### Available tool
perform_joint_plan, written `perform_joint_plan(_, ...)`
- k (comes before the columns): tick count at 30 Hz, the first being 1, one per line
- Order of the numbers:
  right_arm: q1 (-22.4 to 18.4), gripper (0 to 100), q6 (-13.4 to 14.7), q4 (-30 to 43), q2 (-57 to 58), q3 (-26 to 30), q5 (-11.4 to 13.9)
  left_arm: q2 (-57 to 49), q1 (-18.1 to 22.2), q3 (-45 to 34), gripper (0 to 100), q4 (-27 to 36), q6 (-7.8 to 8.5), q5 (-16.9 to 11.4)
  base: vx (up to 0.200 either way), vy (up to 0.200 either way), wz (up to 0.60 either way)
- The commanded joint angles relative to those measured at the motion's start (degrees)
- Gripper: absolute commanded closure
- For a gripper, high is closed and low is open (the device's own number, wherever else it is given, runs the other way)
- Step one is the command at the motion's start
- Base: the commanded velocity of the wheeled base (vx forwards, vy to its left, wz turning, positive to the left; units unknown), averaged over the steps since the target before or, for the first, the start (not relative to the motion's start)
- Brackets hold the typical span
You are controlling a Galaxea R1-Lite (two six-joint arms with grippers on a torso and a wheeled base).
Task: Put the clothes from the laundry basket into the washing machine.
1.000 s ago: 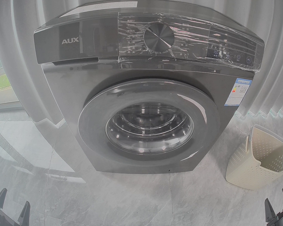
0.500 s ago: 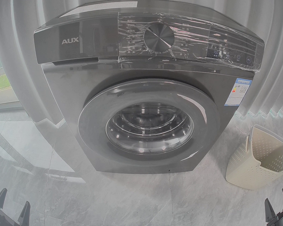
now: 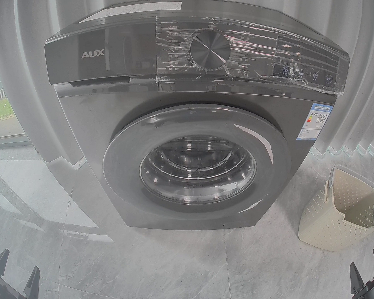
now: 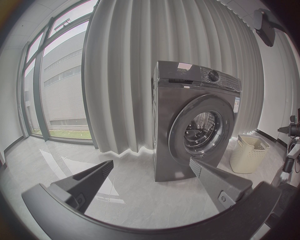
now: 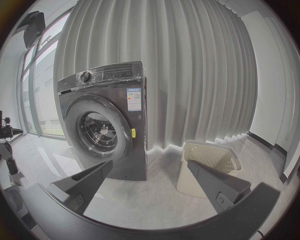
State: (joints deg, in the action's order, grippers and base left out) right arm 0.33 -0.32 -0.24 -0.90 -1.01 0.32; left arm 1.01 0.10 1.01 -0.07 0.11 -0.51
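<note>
A grey front-loading washing machine point(image 3: 188, 115) stands before me on the floor, its round glass door point(image 3: 196, 166) shut. It also appears in the left wrist view point(image 4: 193, 118) and the right wrist view point(image 5: 103, 122). A cream perforated laundry basket point(image 3: 341, 210) stands on the floor to the machine's right, also seen as the basket point(image 5: 211, 168); no clothes show inside it. My left gripper point(image 3: 16, 268) hangs low at the near left, open and holding nothing. My right gripper point(image 3: 364, 266) hangs low at the near right, open and holding nothing, close to the basket.
Pleated white curtains point(image 3: 361, 60) hang behind the machine. A large window point(image 4: 59, 81) lies to the left. The glossy grey tile floor point(image 3: 171, 261) between me and the machine is bare.
</note>
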Motion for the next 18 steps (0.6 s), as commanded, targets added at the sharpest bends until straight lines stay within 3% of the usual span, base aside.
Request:
perform_joint_plan(1, 0.0, 0, 0.0, 0.0, 0.0, 1.0, 0.0, -0.7, 0.0, -1.0, 0, 0.0, -0.02, 0.1, 0.0, 0.0, 0.0)
perform_joint_plan(18, -0.1, 0, 0.3, 0.1, 0.0, 1.0, -0.1, -0.7, 0.0, -1.0, 0, 0.0, -0.02, 0.1, 0.0, 0.0, 0.0)
